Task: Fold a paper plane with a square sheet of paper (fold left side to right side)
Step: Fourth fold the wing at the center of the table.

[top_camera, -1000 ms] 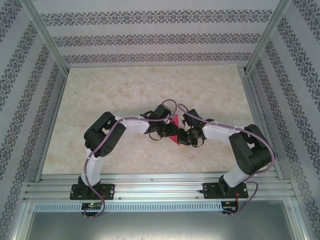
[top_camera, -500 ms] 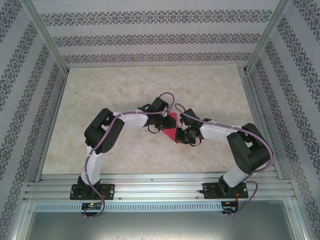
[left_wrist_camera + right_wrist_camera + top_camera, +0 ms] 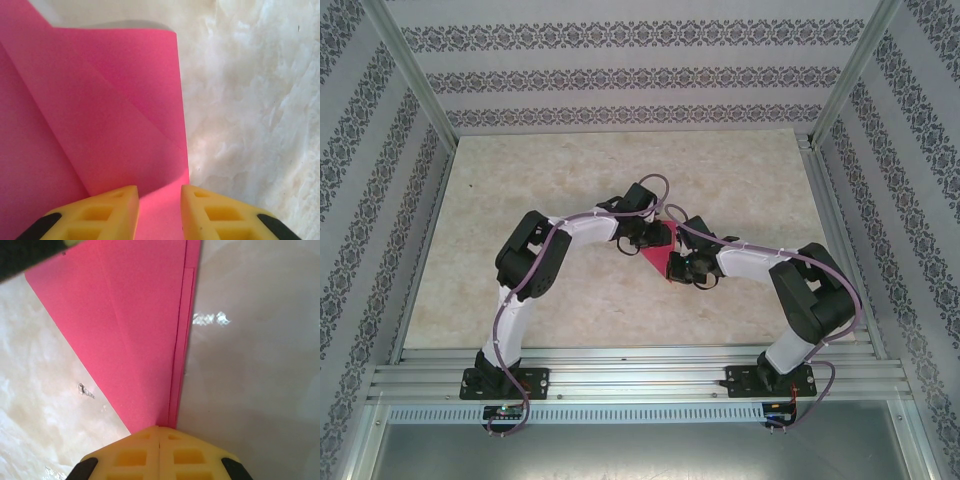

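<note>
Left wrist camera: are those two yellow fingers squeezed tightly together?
No: the left gripper has a gap between its yellow fingers, with the pink paper showing through it.

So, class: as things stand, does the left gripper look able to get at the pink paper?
Probably yes. The left gripper is open right over the pink paper, with nothing between them; the right gripper, shut, sits at its pointed end.
</note>
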{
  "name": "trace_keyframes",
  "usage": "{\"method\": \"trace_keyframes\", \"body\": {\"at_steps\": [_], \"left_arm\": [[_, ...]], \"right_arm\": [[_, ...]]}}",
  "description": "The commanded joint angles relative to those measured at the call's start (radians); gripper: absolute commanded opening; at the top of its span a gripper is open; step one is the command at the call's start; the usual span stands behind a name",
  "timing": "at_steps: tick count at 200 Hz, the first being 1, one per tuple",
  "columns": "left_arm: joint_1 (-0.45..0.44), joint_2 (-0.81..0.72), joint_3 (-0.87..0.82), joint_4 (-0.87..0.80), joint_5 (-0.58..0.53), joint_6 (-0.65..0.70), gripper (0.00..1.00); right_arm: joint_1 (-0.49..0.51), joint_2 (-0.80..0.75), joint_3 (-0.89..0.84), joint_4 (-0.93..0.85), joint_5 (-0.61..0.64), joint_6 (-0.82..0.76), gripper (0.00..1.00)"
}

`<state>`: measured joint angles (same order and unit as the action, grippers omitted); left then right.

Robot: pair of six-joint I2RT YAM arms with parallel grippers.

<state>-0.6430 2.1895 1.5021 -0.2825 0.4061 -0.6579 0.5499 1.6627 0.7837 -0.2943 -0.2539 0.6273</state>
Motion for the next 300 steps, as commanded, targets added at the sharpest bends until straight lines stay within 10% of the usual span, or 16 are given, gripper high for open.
{"method": "trace_keyframes", "body": {"at_steps": [1, 229, 300], "left_arm": [[0.065, 0.053, 0.042, -0.010, -0.115, 0.052, 0.33], [0.240, 0.195, 0.334, -0.136, -0.139, 0.133, 0.47], [0.258, -0.104, 0.090, -0.006, -0.034, 0.130, 0.55]], "right_arm": [[0.017, 0.107, -0.077, -0.192, 0.111, -0.015, 0.04], [0.029, 0.114, -0.059, -0.175, 0.088, -0.019, 0.04], [0.005, -0.108, 0.042, -0.162, 0.066, -0.097, 0.18]]}}
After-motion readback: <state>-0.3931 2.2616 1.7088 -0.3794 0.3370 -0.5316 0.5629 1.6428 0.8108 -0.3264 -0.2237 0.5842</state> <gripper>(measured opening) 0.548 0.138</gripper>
